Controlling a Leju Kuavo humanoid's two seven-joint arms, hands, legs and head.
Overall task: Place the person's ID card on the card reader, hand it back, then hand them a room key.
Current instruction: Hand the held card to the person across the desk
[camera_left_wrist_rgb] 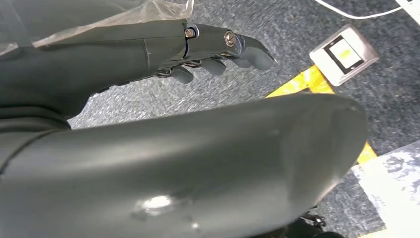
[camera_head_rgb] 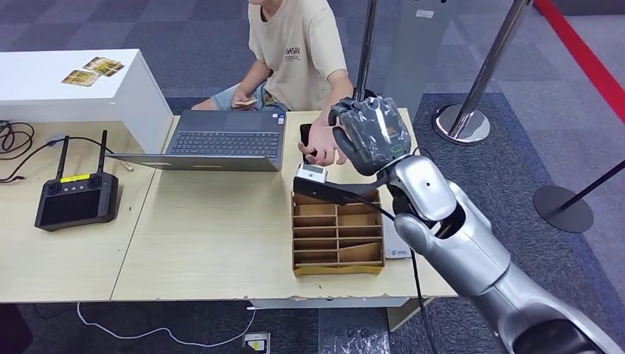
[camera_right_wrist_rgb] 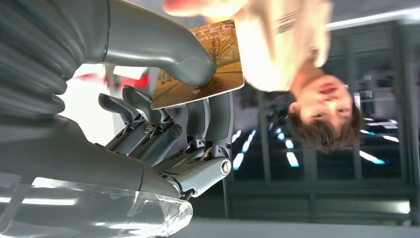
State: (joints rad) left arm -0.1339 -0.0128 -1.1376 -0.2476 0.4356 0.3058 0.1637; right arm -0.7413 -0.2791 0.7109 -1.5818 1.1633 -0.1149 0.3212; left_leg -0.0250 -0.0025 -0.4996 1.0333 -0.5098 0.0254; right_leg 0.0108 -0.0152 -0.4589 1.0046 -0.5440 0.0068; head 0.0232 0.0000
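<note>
Brown cardboard forms the open, compartmented organiser box (camera_head_rgb: 337, 240) on the pale wooden table (camera_head_rgb: 214, 243); its slots are split by thin dividers, and one lower compartment holds a slanted brown piece, while what the others hold cannot be told from the head view. A small white camera is mounted on the right arm's wrist, and a flat white pad (camera_head_rgb: 396, 247) lies against the box's right side. The silver right arm reaches over the box, and its dark, plastic-wrapped right hand (camera_head_rgb: 372, 135) is raised toward a seated person in a beige T-shirt (camera_head_rgb: 298, 48). In the right wrist view the thick grey thumb presses a glossy card with an orange autumn-tree picture (camera_right_wrist_rgb: 205, 67) against the darker fingers (camera_right_wrist_rgb: 148, 116), so the right hand pinches the card; the person's hand (camera_right_wrist_rgb: 205, 6) touches the card's far edge. In the head view the person's hand (camera_head_rgb: 321, 144) sits just beside the robot's fingers. The left hand (camera_left_wrist_rgb: 218, 47) hangs above grey carpet, its dark fingers loosely curled and holding nothing. A grey open laptop (camera_head_rgb: 221, 140) and a black handheld controller with two antennas (camera_head_rgb: 76, 198) lie on the table, and two more picture cards (camera_head_rgb: 92, 71) rest on a white cabinet (camera_head_rgb: 81, 92).
</note>
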